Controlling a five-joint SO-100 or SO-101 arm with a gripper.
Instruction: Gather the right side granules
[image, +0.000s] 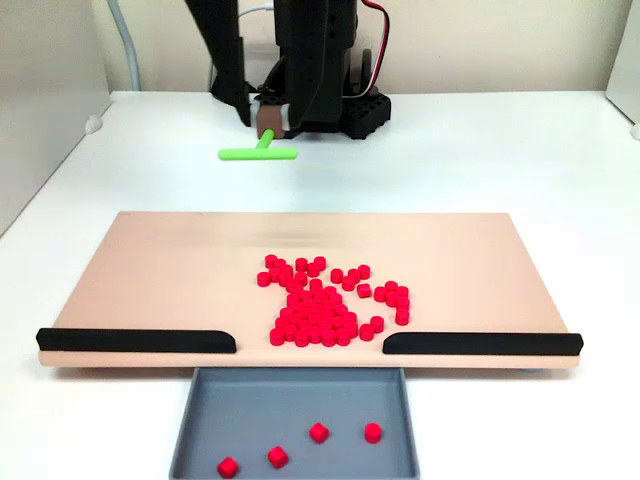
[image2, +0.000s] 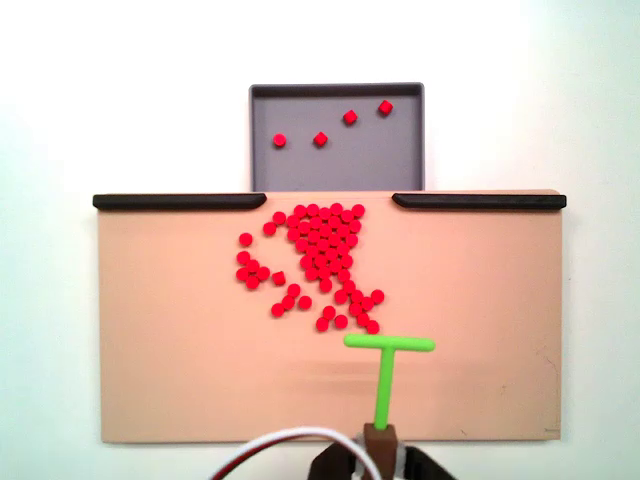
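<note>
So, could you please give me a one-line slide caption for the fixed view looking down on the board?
Green T-shaped tool poised behind red granules on tan board, grey tray beyond.

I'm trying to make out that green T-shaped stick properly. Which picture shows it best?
The fixed view from above shows the green T-shaped tool best: bar and whole stem stand out against the board. The other fixed view shows it far off, hanging from the gripper, its stem foreshortened.
</note>
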